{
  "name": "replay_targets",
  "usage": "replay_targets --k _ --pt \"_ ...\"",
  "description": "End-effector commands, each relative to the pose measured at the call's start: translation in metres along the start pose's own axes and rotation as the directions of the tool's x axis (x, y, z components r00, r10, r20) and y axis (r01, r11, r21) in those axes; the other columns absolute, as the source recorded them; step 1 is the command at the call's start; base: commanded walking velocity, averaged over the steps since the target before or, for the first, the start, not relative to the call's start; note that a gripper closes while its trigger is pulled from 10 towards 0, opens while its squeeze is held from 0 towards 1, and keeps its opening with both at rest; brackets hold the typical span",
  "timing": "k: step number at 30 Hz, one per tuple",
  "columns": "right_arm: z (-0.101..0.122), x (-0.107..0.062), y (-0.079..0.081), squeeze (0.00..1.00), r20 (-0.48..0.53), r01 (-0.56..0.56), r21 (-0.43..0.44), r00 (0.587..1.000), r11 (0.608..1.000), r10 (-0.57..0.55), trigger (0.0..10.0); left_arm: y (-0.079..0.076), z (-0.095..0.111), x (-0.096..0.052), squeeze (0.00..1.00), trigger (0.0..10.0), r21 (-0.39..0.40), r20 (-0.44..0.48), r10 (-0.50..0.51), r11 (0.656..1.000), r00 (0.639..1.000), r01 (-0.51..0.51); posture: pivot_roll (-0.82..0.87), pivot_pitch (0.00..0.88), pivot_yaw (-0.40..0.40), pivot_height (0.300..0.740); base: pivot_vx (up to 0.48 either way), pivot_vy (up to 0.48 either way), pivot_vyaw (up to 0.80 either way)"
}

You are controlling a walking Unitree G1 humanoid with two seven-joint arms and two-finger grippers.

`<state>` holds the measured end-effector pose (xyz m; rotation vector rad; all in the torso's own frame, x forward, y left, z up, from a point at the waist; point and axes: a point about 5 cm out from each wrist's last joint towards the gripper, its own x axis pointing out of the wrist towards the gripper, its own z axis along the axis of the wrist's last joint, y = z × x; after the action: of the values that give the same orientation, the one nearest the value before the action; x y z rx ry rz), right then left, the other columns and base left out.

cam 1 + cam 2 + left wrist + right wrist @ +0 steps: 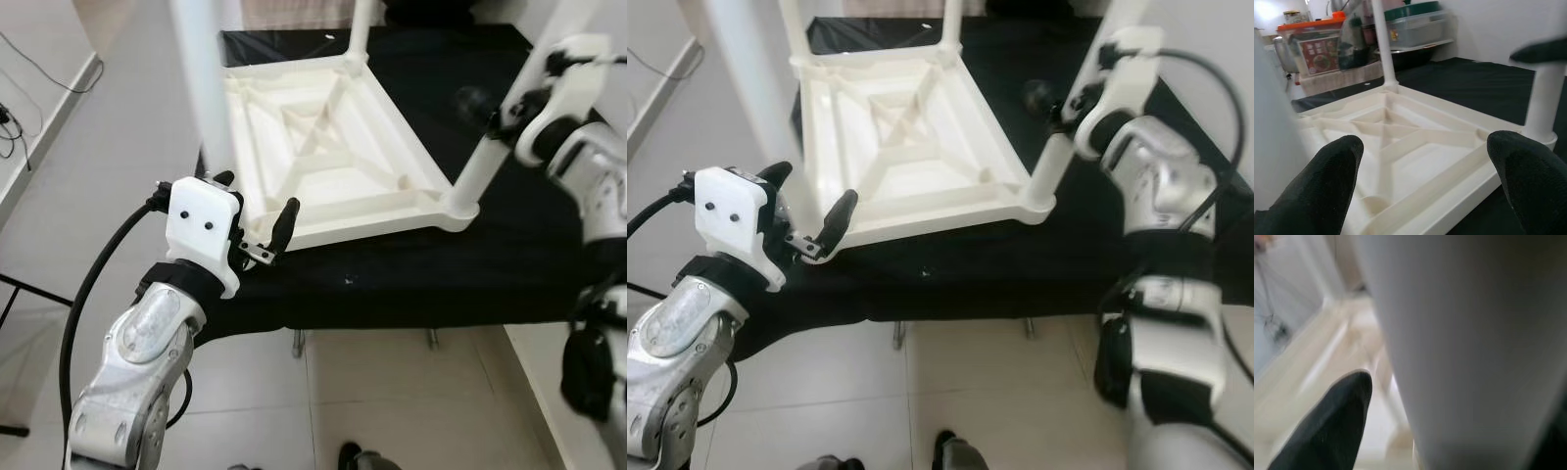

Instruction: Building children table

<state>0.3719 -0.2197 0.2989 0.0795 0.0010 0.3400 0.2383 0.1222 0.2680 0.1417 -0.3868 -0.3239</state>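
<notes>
Cream plastic tabletop [333, 147], upside down, ribbed underside facing up, lying on a surface covered with a black cloth [470, 264]. Its near edge sits close to the front edge of the surface, corner toward the robot's left.

White legs stand up from the corners: one at the near-left corner [204, 88], one at the far corner [358, 34], one at the near-right corner [485, 157], this last seated in a round socket.

Right end effector [1073, 103] is at the near-right leg, up the shaft above the socket. Right wrist view: the white leg runs close along the camera with one black finger [1332, 423] beside it; picture blurred. Appears open around the leg, one finger on either side.

Left end effector [257, 220] is at the near-left corner, fingers spread wide and released, holding nothing. One finger [284, 220] hovers above the near edge; the other [223, 179] is beside the near-left leg. Left wrist view looks across the ribbed underside between both fingers.

Beyond the surface, in the left wrist view: shelf with an orange-lidded container [1310, 46] and a green-lidded clear box [1415, 24]. Below: pale tiled floor [392, 401], black cable [93, 294] looping from the left arm.
</notes>
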Motion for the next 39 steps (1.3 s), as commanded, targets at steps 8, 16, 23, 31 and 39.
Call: replay_targets --k 8,16,23,31,39 --pt "-0.033 0.000 0.058 0.00 -0.056 -0.133 0.113 0.989 0.985 0.140 10.0 -0.003 -0.002 0.003 0.00 10.0 -0.012 -0.006 -0.016 1.000 1.000 0.016 0.00 0.162 -0.046 0.740 0.000 0.000 0.00" --pt "-0.030 -0.007 0.067 0.00 -0.038 -0.128 0.136 0.990 0.982 0.135 10.0 -0.003 -0.002 0.005 0.00 10.0 -0.004 0.000 -0.014 1.000 1.000 0.014 0.00 0.157 -0.049 0.740 0.000 0.000 0.00" --pt "-0.010 -0.022 0.075 0.00 0.020 -0.223 0.073 0.975 0.972 0.223 10.0 -0.002 -0.003 0.005 0.00 10.0 0.002 0.000 -0.010 1.000 1.000 0.010 0.00 0.149 -0.049 0.740 0.000 0.000 0.00" --pt "0.022 -0.026 0.076 0.00 0.135 -0.222 -0.038 0.965 0.974 0.225 10.0 -0.001 -0.004 0.007 0.00 10.0 0.013 0.009 -0.004 1.000 1.000 0.004 -0.01 0.128 -0.055 0.740 0.000 0.000 0.00" --pt "0.039 -0.024 0.047 0.00 0.213 0.067 -0.059 0.976 0.996 -0.053 10.0 0.006 -0.002 0.012 0.00 10.0 0.050 0.042 0.034 0.998 0.999 -0.037 0.00 0.085 -0.063 0.740 0.000 0.000 0.00"
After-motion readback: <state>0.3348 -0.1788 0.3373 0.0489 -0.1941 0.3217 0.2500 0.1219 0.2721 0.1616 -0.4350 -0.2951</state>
